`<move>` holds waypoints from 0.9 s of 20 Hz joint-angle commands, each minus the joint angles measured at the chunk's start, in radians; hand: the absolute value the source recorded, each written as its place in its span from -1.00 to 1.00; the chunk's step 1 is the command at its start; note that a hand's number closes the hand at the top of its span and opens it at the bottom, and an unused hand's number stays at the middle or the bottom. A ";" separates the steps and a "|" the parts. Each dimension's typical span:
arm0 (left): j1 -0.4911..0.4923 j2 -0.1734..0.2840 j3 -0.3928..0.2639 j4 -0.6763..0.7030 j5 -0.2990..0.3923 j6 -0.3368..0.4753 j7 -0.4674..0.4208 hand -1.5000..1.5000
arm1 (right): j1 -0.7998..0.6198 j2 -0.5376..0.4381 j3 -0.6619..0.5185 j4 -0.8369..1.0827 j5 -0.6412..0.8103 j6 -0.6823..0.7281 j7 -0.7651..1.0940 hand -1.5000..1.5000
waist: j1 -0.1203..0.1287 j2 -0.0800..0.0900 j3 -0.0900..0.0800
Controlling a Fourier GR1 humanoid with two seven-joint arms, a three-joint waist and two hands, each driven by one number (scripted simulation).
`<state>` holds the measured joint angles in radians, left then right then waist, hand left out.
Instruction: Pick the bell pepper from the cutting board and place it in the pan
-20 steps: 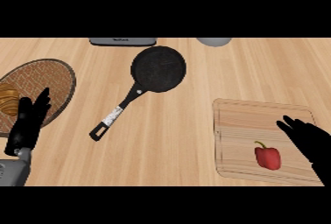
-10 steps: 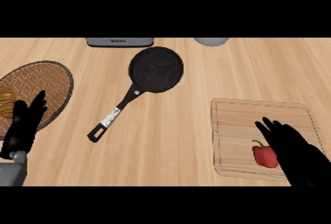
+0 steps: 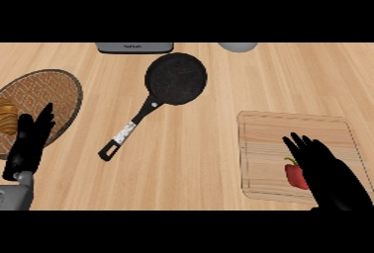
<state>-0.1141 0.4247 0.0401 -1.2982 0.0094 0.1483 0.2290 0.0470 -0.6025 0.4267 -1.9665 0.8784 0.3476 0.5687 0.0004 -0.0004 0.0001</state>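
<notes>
Your wooden counter point(image 3: 219, 123) carries the pan point(image 3: 175, 78) at twelve, cutting board point(image 3: 270, 143) at four, woven tray point(image 3: 51, 94) at nine.

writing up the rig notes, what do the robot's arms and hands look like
Both hands are solid black with slim fingers and a thumb: the left hand and the right hand. Only the left forearm shows, smooth grey, joined to the hand by a small grey wrist. No cables or markings visible.

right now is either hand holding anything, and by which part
Nothing is held. The right hand is open over the bell pepper on the cutting board; the left hand rests open.
</notes>
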 commanded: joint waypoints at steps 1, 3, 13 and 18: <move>0.025 0.024 0.055 -0.051 0.019 -0.058 0.028 0.00 | -0.005 0.041 -0.031 0.018 0.022 0.041 -0.043 -1.00 | 0.001 -0.001 0.000; 0.018 -0.011 0.043 -0.048 -0.014 -0.038 0.011 0.00 | -0.040 0.102 -0.009 0.101 0.074 0.017 -0.055 -1.00 | 0.002 0.000 0.000; -0.046 -0.023 0.087 -0.013 -0.056 -0.080 0.057 0.00 | -0.048 0.154 -0.100 0.188 0.125 0.036 -0.158 -1.00 | 0.000 0.000 0.000; -0.026 -0.066 0.090 -0.005 -0.096 -0.065 0.016 0.00 | 0.052 0.178 -0.087 0.190 0.214 -0.021 -0.170 -1.00 | -0.003 0.000 0.000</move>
<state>-0.1160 0.3694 0.1168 -1.3206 -0.0684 0.0864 0.2453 0.0594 -0.4464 0.3339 -1.8046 1.0397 0.3581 0.4168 -0.0007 -0.0005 -0.0001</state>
